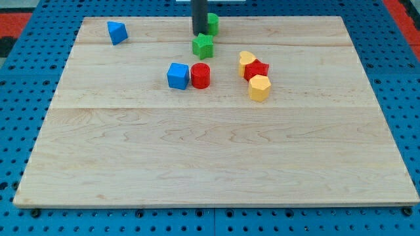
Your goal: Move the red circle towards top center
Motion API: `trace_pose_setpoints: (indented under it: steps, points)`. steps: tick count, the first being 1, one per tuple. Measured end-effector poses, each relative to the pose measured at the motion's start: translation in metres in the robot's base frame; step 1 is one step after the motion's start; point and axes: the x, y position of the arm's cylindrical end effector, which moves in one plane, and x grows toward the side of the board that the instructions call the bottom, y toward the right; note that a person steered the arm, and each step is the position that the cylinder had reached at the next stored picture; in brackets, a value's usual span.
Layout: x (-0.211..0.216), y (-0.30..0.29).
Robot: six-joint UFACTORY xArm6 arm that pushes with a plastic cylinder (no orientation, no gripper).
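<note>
My tip [199, 33] sits at the view's top centre, just above the green star block [203, 46]. Red circle block [200, 76] lies below, touching the blue cube [178, 76]. No claw fitted, tip holds nothing.

A green star [203, 46] sits directly between the red circle [200, 76] and the worktop's [197, 170] top centre, blocking that path. My tip [198, 33] rests just above the star, beside a green block [212, 23]. A blue cube [178, 75] touches the circle's left side. Its right side is open.
</note>
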Motion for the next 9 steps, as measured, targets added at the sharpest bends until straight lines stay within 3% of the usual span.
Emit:
trace_pose_setpoints:
  steps: [5,6,8,9]
  points:
    - [0.0,-0.045]
    - [0.031,-0.054]
    - [0.159,-0.038]
    - [0.203,-0.031]
